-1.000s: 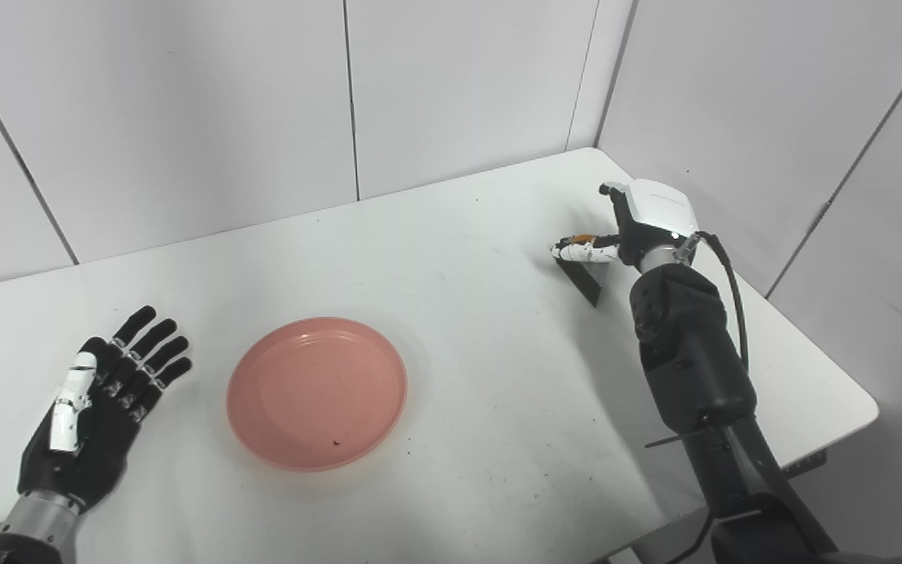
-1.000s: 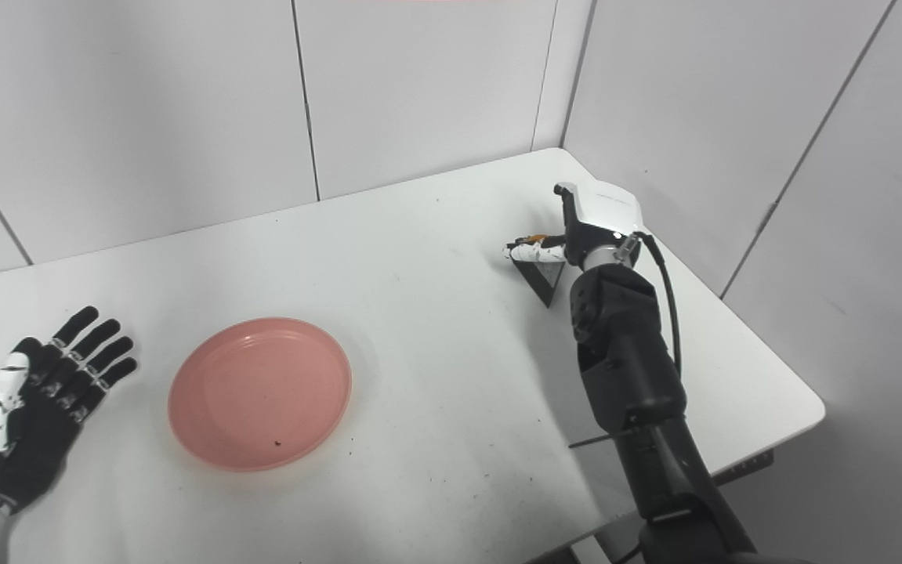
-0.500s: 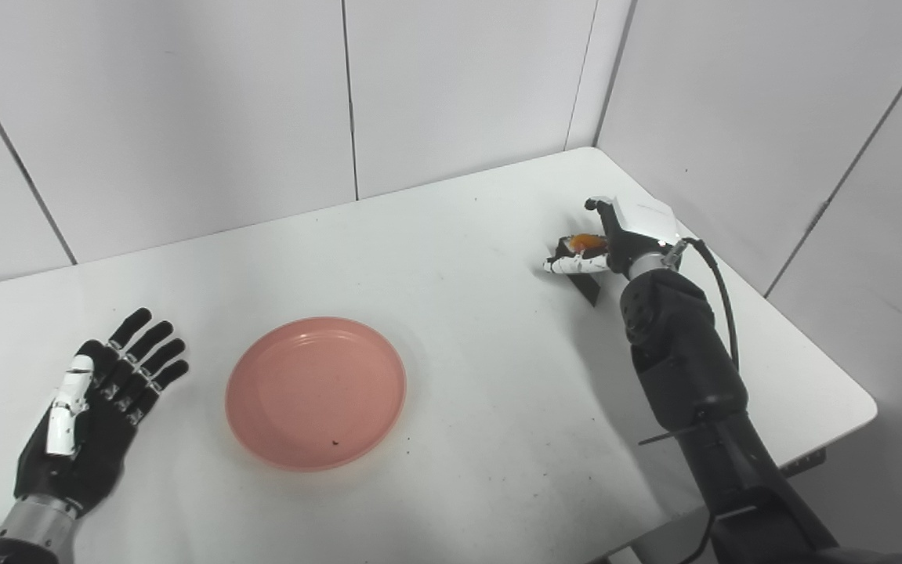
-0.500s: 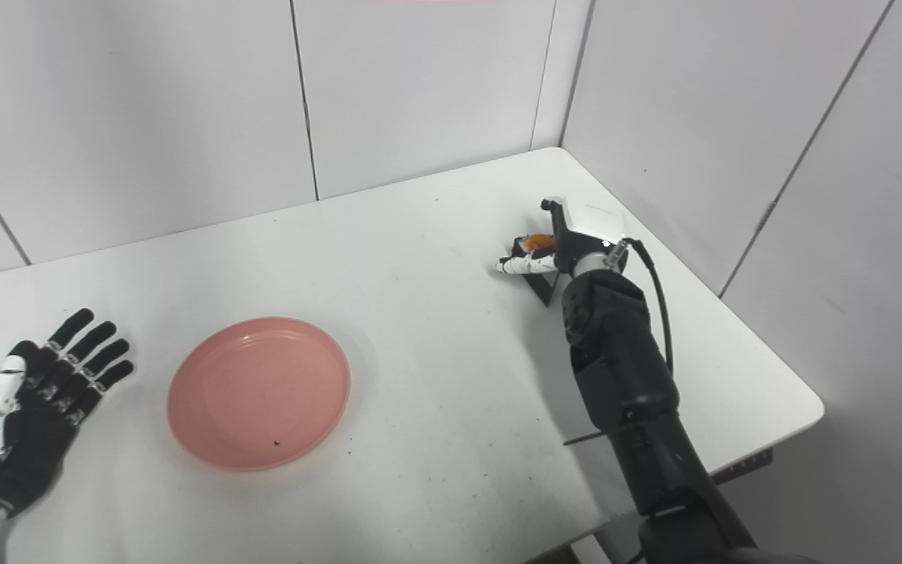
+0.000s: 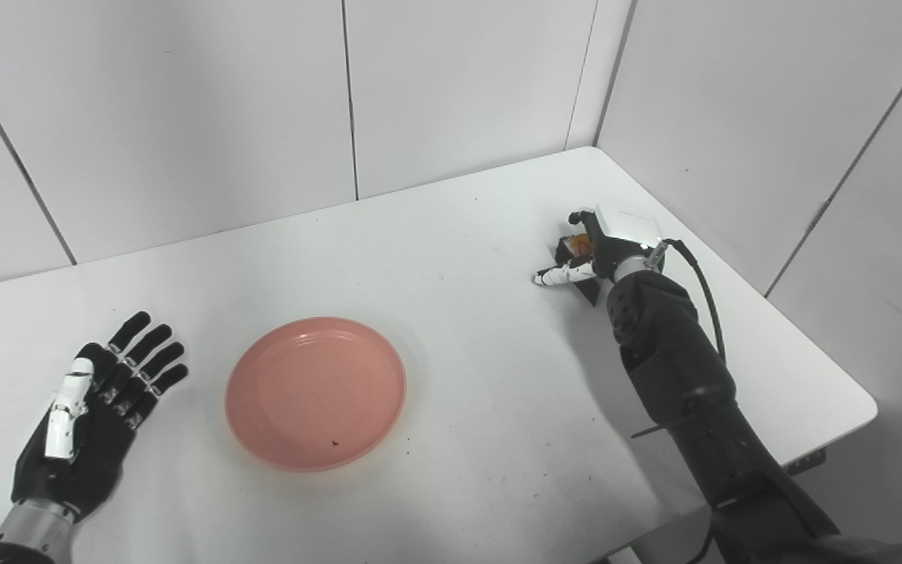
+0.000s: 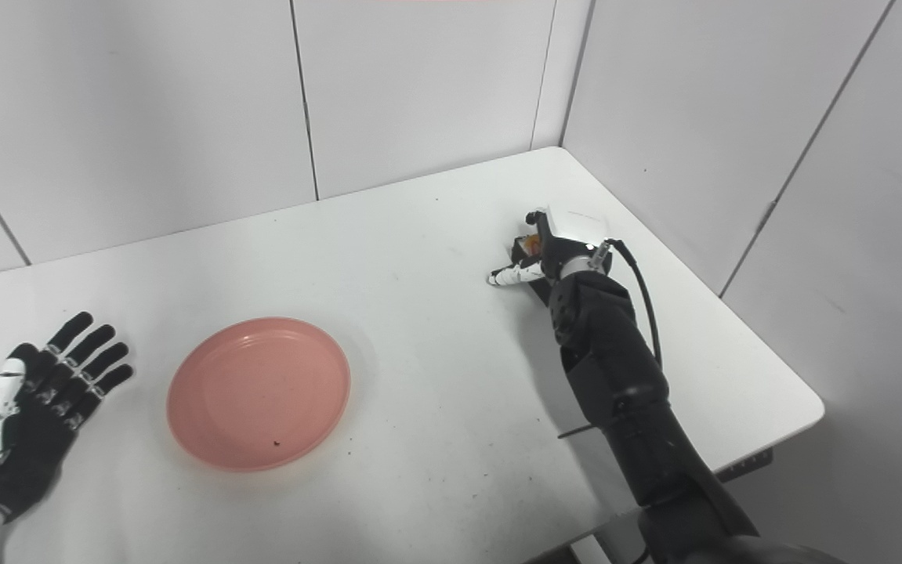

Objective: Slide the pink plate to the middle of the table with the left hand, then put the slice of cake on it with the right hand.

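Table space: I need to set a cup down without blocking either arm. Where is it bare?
The widest bare stretch of the table runs along the back wall, and between the pink plate and the right hand. The crowded spot is the right corner, where that hand covers the cake slice. Only a narrow gap separates plate and left hand.

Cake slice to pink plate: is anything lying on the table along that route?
Nothing visible. Bare table lies between the cake slice, under the right hand, and the empty pink plate.
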`<state>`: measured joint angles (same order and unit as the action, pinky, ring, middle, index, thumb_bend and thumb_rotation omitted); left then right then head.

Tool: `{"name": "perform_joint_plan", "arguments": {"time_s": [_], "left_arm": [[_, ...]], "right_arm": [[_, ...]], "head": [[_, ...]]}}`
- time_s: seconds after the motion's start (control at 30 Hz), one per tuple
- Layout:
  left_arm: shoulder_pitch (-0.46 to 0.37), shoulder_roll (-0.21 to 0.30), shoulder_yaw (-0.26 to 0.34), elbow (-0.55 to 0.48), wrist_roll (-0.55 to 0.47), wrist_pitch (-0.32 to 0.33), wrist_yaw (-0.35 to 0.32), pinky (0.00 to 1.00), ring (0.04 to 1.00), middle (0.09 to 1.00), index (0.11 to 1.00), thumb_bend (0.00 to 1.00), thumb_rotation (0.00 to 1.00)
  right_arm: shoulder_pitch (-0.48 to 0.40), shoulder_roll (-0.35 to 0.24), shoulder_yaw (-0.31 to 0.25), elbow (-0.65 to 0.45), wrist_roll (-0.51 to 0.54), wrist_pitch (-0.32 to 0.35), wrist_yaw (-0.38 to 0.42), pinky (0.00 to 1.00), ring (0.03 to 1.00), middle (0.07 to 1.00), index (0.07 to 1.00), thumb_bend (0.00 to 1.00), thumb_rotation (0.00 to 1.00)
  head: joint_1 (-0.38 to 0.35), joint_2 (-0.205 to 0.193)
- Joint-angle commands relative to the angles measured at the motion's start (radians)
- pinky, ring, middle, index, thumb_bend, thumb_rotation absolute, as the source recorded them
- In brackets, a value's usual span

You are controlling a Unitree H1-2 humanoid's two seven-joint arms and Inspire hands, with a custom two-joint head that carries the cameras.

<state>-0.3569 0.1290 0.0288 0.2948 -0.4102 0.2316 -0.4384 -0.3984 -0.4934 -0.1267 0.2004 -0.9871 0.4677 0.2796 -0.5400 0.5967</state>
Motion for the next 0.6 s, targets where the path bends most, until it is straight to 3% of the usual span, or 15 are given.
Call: {"name": "perform_joint_plan", "arguments": {"time_s": [0.0,0.13,0.27,0.3,0.4,0.43,0.5,0.57], "left_arm": [[0.044,0.010,-0.008,0.025,0.018,0.089,0.029,0.87,0.888,0.903,0.891,0.45,0.92],[0.048,0.009,-0.009,0.010,0.016,0.100,0.031,0.86,0.881,0.895,0.884,0.45,0.92],[0.047,0.009,-0.008,0.011,0.014,0.101,0.031,0.88,0.897,0.912,0.898,0.44,0.94],[0.047,0.009,-0.008,0.013,0.014,0.101,0.032,0.88,0.894,0.909,0.896,0.44,0.95],[0.046,0.009,-0.008,0.017,0.015,0.099,0.031,0.88,0.893,0.908,0.896,0.43,0.95],[0.046,0.009,-0.009,0.019,0.016,0.096,0.031,0.88,0.894,0.909,0.896,0.44,0.95],[0.046,0.009,-0.010,0.021,0.019,0.094,0.032,0.87,0.894,0.910,0.895,0.44,0.95],[0.046,0.009,-0.011,0.018,0.018,0.096,0.031,0.88,0.894,0.910,0.894,0.45,0.94]], "right_arm": [[-0.051,-0.031,-0.002,-0.014,-0.004,0.002,-0.018,0.64,0.845,0.881,0.806,0.86,0.42],[-0.054,-0.044,0.010,-0.004,0.017,0.001,-0.025,0.65,0.848,0.884,0.803,0.85,0.39],[-0.061,-0.065,0.031,0.025,0.049,-0.001,-0.066,0.71,0.838,0.859,0.772,0.78,0.26],[-0.062,-0.070,0.038,0.032,0.057,-0.001,-0.079,0.60,0.739,0.791,0.752,0.76,0.19],[-0.069,-0.080,0.048,0.051,0.073,0.000,-0.097,0.52,0.651,0.730,0.737,0.74,0.13],[-0.075,-0.083,0.046,0.059,0.074,0.001,-0.090,0.39,0.494,0.532,0.597,0.59,0.04],[-0.083,-0.089,0.041,0.077,0.103,0.001,-0.086,0.32,0.410,0.452,0.545,0.53,0.01],[-0.081,-0.086,0.030,0.061,0.112,0.002,-0.066,0.32,0.408,0.452,0.534,0.53,0.00]], "head": [[0.003,0.005],[0.005,0.007],[0.006,0.008],[0.006,0.008],[0.006,0.008],[0.010,0.008],[0.010,0.008],[0.010,0.008]]}}
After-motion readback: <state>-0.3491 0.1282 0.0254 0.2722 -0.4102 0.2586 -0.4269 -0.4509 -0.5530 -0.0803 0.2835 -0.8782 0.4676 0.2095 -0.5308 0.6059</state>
